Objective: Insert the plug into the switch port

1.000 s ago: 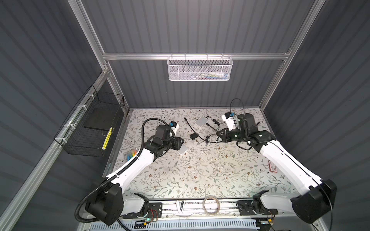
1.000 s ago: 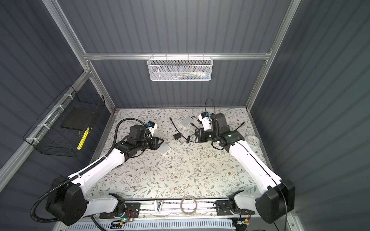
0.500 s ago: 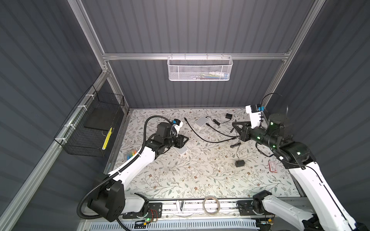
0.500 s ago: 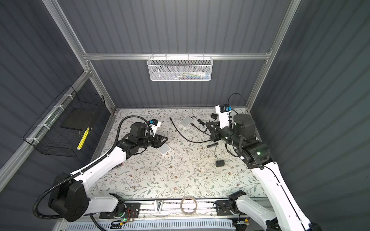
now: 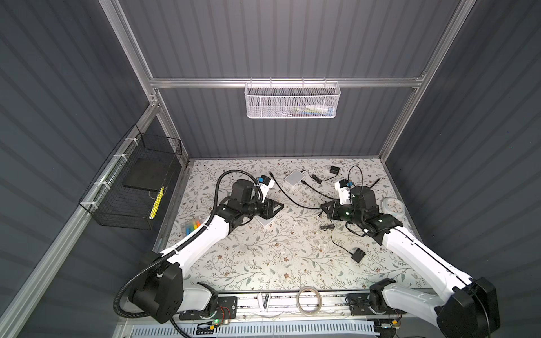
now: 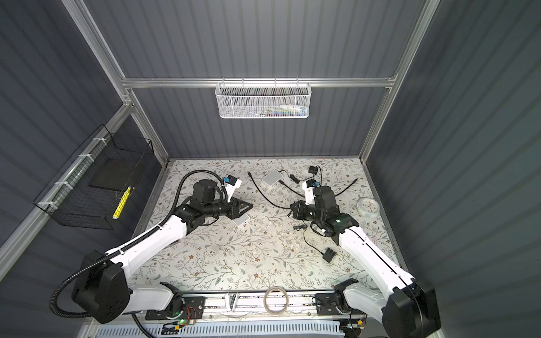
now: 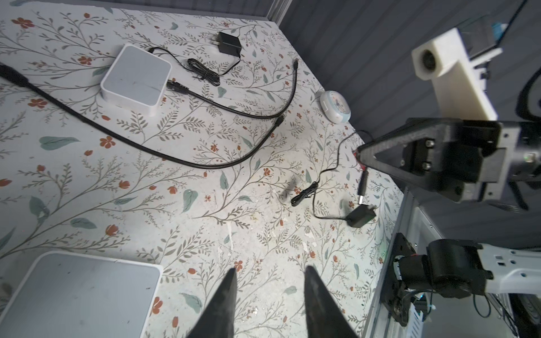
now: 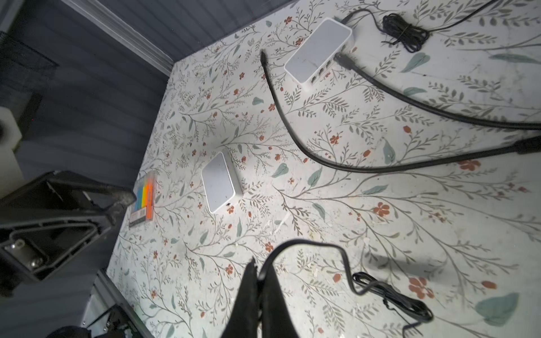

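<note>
Swinging back down from high by the right wall, the right arm is now low over the flowery table (image 5: 263, 263). The small black power block (image 5: 357, 254) that dangled in the air half a second ago now lies flat on the table. The left arm has hardly moved.

The right gripper (image 8: 259, 267) is squeezed tight on the thin black cord (image 8: 322, 244), which loops out from between its fingers. The short black plug (image 7: 363, 187) hangs just under its tip, pointing down, free in the air. Pinching the cord close to the plug likely keeps the plug from swinging.

Behind this gripper, toward its arm's base, the loose cord runs on to the power block. The slack lets the plug travel without dragging the block.

Across from it, the left gripper (image 7: 270, 270) is partly open and holds nothing. The white square plastic switch box (image 7: 76, 292) lies flat just beside it, not touched. I think this gripper waits there to steady the box when the plug gets pushed in. A tiny hole shows on the box's side, maybe the port, but it is too small to be sure.

Far beyond both grippers lies a second white square box (image 7: 136, 79), with a thick black cable (image 7: 234, 111) already plugged in. The plug still has to cross the gap to the near box.
</note>
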Robot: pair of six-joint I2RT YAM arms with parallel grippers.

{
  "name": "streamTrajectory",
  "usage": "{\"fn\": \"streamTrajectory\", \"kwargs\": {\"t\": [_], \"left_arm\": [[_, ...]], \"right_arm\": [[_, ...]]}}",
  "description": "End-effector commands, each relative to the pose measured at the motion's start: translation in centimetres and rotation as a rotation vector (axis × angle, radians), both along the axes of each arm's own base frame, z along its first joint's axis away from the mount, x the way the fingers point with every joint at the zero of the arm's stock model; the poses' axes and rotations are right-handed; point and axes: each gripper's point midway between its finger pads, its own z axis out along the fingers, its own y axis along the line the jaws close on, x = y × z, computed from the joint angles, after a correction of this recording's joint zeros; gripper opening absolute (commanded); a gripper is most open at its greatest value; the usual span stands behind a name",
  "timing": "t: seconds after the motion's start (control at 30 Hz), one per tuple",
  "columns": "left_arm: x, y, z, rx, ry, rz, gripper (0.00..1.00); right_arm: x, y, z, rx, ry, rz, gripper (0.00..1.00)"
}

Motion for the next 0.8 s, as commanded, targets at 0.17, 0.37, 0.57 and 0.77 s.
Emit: {"fn": "streamTrajectory", "kwargs": {"t": [0.17, 0.37, 0.57, 0.77], "left_arm": [[-3.0, -5.3, -0.7, -0.084, 0.047, -0.187, 0.42], [-3.0, -7.3, -2.5, -0.093, 0.074, -0.225, 0.43], [-2.1, -8.7, -2.5, -0.146, 0.072, -0.234, 0.43], [-1.6, -9.8, -2.5, -0.179, 0.073, -0.250, 0.36]], "right_arm": [[3.1, 1.2, 0.7, 0.147, -0.023, -0.075, 0.00], [3.0, 2.2, 0.7, 0.193, 0.001, -0.035, 0.00], [2.6, 2.8, -0.2, 0.209, 0.036, 0.000, 0.00], [2.1, 3.3, -0.5, 0.226, 0.047, 0.036, 0.00]]}}
